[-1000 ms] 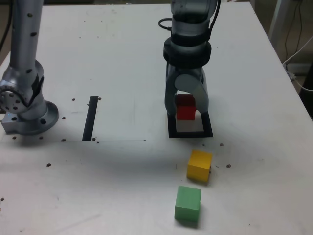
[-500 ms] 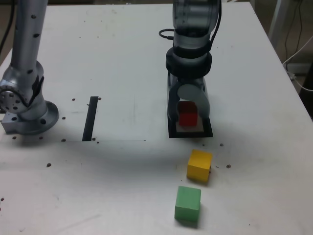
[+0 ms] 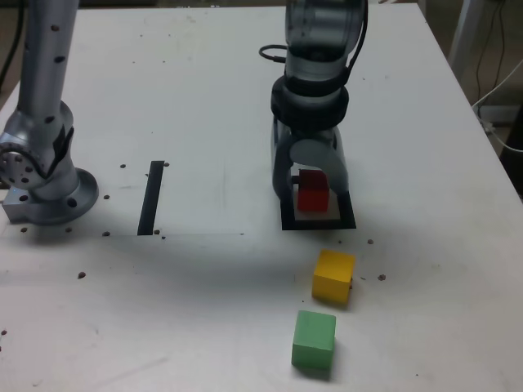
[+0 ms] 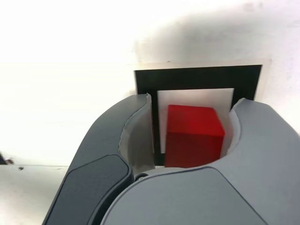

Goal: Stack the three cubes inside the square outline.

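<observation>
Your gripper point(image 4: 194, 124) stands spread, with the red cube point(image 4: 193, 133) between its fingers, inside the square outline point(image 4: 199, 77). Nearer the exterior camera than your gripper lie the yellow cube point(image 3: 333, 276) and green cube point(image 3: 314, 339).

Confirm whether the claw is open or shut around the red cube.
Open: in the wrist view, the claw's jaws stand apart, with a gap between one of them and the red cube.

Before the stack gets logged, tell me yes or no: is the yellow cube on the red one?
No, the yellow cube sits on the table outside the square outline.
</observation>
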Controlling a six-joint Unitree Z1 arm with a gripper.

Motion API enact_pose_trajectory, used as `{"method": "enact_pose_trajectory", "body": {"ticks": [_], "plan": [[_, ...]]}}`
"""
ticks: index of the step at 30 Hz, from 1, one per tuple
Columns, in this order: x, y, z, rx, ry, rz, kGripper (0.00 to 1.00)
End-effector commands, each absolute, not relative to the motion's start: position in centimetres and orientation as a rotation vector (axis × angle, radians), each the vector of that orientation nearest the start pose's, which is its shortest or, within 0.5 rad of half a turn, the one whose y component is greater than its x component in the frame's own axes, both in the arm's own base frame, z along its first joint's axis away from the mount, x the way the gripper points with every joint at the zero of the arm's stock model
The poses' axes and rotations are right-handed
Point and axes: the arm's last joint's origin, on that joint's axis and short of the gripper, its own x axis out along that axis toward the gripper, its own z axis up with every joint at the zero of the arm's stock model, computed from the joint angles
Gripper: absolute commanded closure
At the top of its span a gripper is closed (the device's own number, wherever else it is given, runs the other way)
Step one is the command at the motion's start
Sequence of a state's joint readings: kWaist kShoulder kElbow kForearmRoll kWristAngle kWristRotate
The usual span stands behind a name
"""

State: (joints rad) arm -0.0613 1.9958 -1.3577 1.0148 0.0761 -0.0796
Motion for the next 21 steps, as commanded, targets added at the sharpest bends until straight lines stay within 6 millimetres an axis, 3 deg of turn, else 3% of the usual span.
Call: {"method": "enact_pose_trajectory", "body": {"ticks": [1,12,21], "plan": [[34.3,-1.9,22.5,0.057,1.629,0.076,0.01],[33.0,-3.7,24.9,0.035,1.631,0.037,0.01],[32.3,-7.5,27.6,0.058,1.595,0.003,0.01]]}}
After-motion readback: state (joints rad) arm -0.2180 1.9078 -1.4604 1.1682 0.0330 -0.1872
